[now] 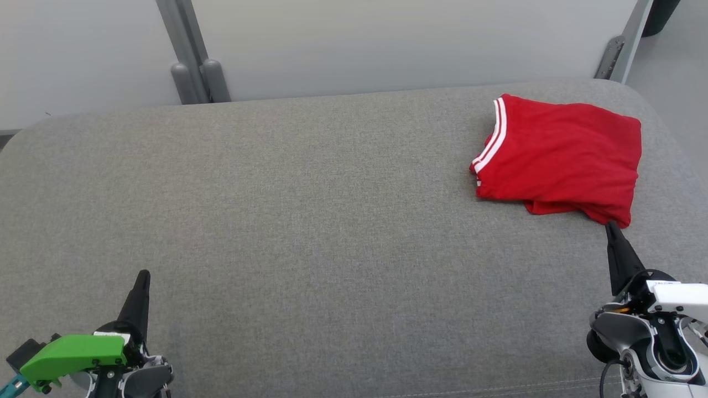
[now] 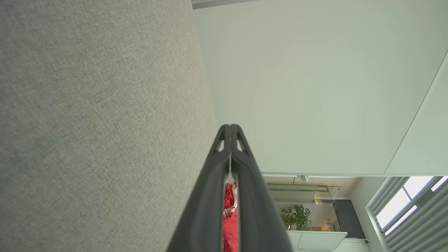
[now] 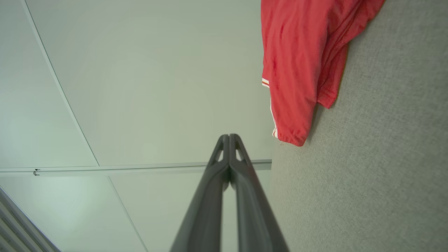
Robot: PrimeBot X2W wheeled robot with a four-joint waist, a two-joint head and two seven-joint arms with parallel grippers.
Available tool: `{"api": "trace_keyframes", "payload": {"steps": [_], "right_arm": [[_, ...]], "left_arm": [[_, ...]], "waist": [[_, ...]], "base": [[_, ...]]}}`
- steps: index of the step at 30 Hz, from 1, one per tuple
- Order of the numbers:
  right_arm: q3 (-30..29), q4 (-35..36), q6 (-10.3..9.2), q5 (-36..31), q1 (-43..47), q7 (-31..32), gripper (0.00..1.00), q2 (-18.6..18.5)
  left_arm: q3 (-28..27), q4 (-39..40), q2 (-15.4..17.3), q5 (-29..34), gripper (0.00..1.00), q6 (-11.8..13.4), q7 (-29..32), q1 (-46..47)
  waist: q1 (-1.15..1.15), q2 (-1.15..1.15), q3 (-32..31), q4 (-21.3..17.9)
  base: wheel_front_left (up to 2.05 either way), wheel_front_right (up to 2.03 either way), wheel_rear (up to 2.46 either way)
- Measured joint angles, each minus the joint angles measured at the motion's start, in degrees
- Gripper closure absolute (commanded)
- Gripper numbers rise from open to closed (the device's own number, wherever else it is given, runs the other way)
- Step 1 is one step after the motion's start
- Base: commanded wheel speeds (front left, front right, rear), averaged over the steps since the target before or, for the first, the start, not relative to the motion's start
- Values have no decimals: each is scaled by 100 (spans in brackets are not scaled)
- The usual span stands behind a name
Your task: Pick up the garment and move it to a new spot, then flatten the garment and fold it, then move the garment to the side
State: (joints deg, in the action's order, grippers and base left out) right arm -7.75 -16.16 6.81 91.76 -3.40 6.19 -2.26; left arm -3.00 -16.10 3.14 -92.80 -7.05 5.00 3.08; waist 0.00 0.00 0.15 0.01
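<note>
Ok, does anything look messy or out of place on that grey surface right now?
Only slightly: the red garment with white-striped trim lies folded at the far right of the grey fabric surface, but its near edge is uneven, with an under layer poking out. Nothing spilled or damaged.

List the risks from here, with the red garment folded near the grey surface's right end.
1. The right gripper is shut, its tip right beside a loose corner of the red garment; advancing could snag the cloth and undo the fold.
2. The garment lies close to the right edge of the grey surface; a push that way might slide it off.
</note>
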Motion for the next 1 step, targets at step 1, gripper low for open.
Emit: {"api": "trace_keyframes", "payload": {"steps": [1], "right_arm": [[0, 0, 0, 0, 0, 0, 100, 0]], "left_arm": [[0, 0, 0, 0, 100, 0, 0, 1]], "waist": [[0, 0, 0, 0]], "base": [[0, 0, 0]]}}
